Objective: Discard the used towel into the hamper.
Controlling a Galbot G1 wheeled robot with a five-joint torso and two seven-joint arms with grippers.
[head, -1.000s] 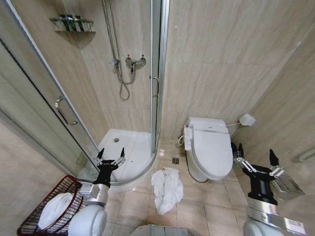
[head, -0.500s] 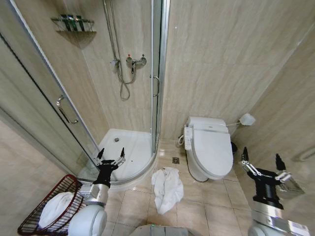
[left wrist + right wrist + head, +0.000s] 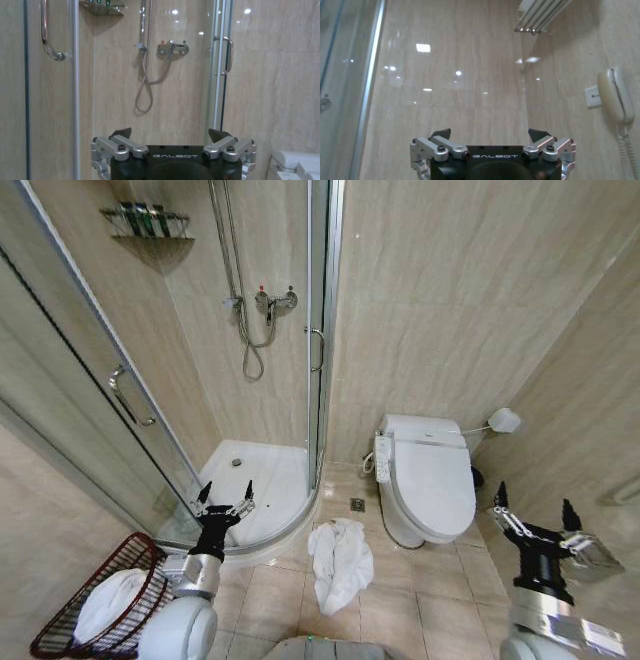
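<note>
Towel [image 3: 340,565] crumpled on floor by toilet [image 3: 430,490]: soft, light, limp. You pinch top fold. Left tool [image 3: 224,505], right tool [image 3: 532,518] both released, empty. Hamper [image 3: 60,620] left.

A white toilet [image 3: 428,478] with its lid shut stands at about three o'clock on the beige tiled floor [image 3: 440,605]. The curved glass shower enclosure [image 3: 150,380] fills ten to twelve o'clock, its white tray [image 3: 262,480] below a chrome mixer tap [image 3: 273,301] and looped hose [image 3: 250,340]. A corner shelf [image 3: 150,228] of bottles sits high at eleven.
</note>
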